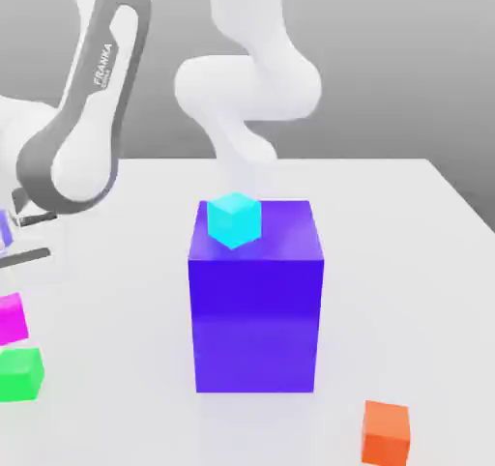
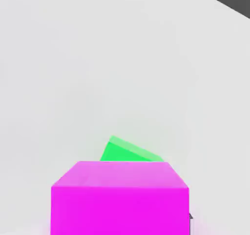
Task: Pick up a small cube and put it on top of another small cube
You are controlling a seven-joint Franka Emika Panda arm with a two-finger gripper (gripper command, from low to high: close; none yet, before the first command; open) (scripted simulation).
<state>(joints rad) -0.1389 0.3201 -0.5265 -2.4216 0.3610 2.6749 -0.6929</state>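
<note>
Gripper (image 2: 120, 223) closed on the magenta cube (image 2: 120, 211), near the green cube (image 1: 19, 374). Next: align above green, then lower.

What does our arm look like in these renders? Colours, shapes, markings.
Glossy white, rounded links with bulging joints. One link carries a grey band with rounded ends, wrapping its edge, with FRANKA lettered in white along it. Near the exterior view's left edge, the claw shows slim dark grey bars, with a patch of blue-violet beside them.
</note>
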